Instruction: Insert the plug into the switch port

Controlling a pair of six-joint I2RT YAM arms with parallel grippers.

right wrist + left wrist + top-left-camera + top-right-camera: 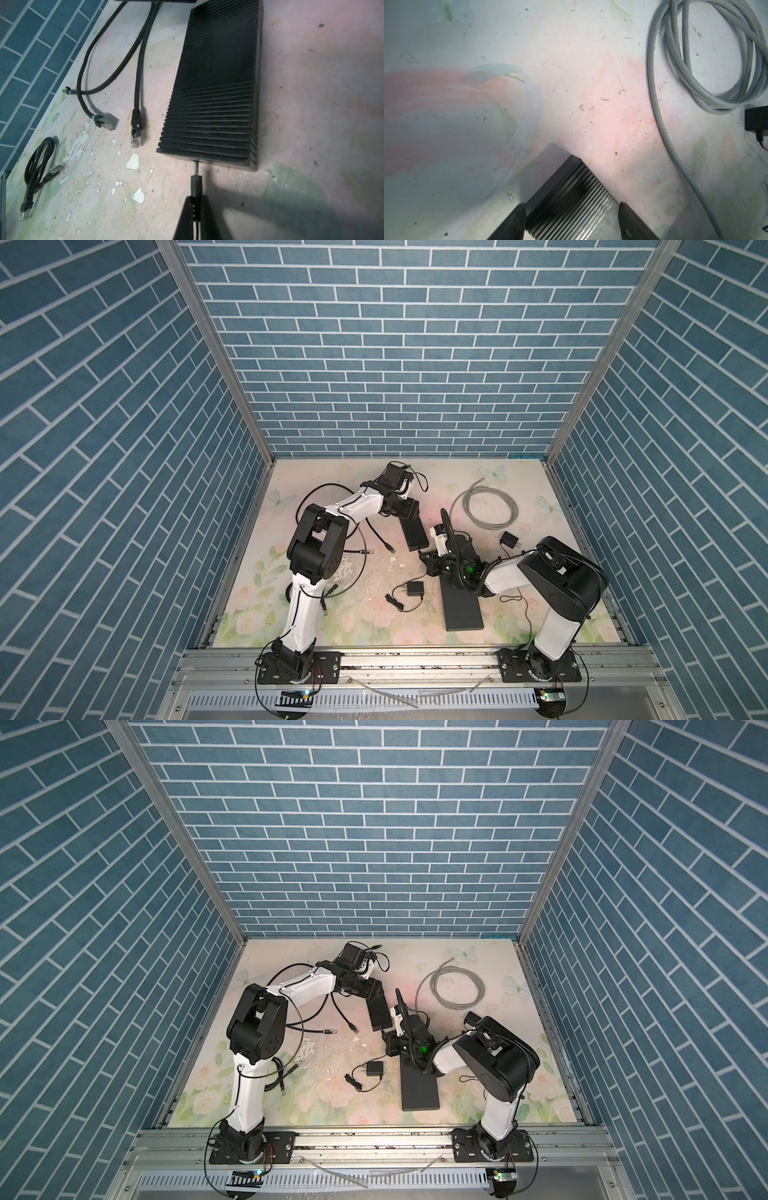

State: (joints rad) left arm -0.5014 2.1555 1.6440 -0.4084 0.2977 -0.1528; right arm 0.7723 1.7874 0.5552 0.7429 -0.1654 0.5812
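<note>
On the floral counter [374, 614], the ribbed black switch [214, 93] is lying at twelve o'clock of the right gripper [196, 205], its fingers pinching the barrel plug [196, 185], whose tip is just entering the port; seating remains. The left gripper [571, 222] fingers are standing wide, straddling the switch's far end.

Both top views are evenly bright and sharp, with wide-angle bending of the brick walls [104, 406] toward the edges. The left wrist view is mostly clear, a blurred pink-grey smear covering only the left side. The right wrist view is dimmer, with a broad dark shadow beside the switch [214, 93].
</note>
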